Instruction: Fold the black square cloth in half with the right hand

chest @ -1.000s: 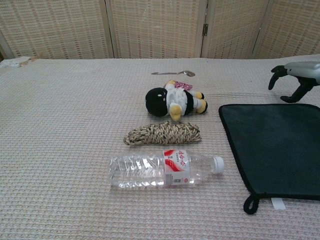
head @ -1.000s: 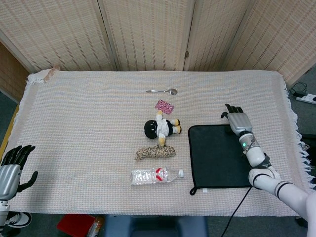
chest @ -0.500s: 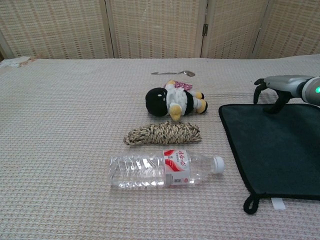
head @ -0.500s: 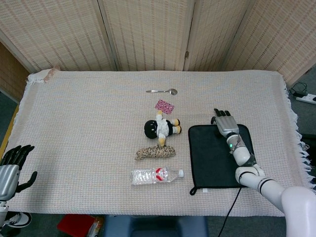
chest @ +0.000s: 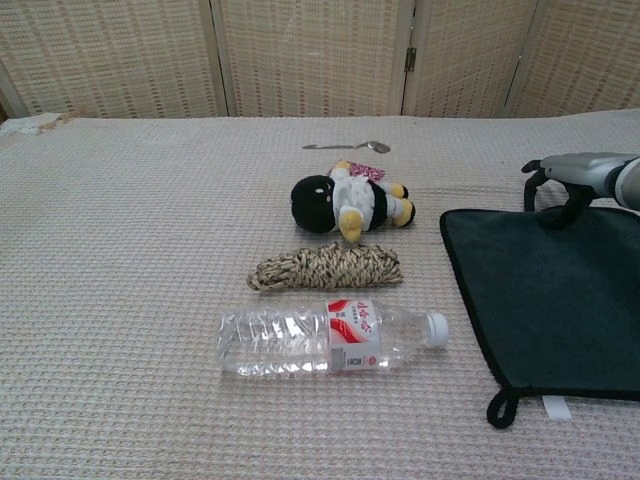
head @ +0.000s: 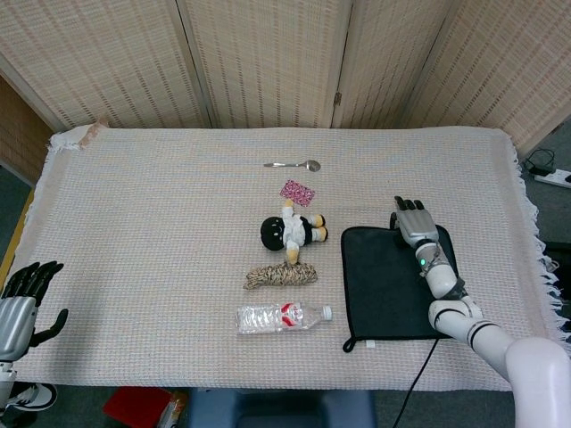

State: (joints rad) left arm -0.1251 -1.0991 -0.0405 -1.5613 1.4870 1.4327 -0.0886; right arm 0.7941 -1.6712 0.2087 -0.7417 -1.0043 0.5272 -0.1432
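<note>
Head view: your right hand [head: 414, 224] lies over the far edge of the black square cloth [head: 393, 281], fingers curled downward, narrowly apart and pointing away from you, holding nothing. Nearly all the cloth runs back from the fingertips toward the wrist and out to their left; it looks about as long as it is wide, so I see no long axis to favour. Your left hand [head: 22, 303] hangs off the near left corner, fingers loosely apart and empty, well away from the cloth, so the right is plainly the nearer.

Chest view: the fingers [chest: 552, 190] curl down at the cloth's far edge, and I cannot tell whether they touch it. The bottle [chest: 330, 340] has a red-and-white label, its writing too small to read. The white tag [chest: 556, 407] at the cloth's near corner shows no legible text.
</note>
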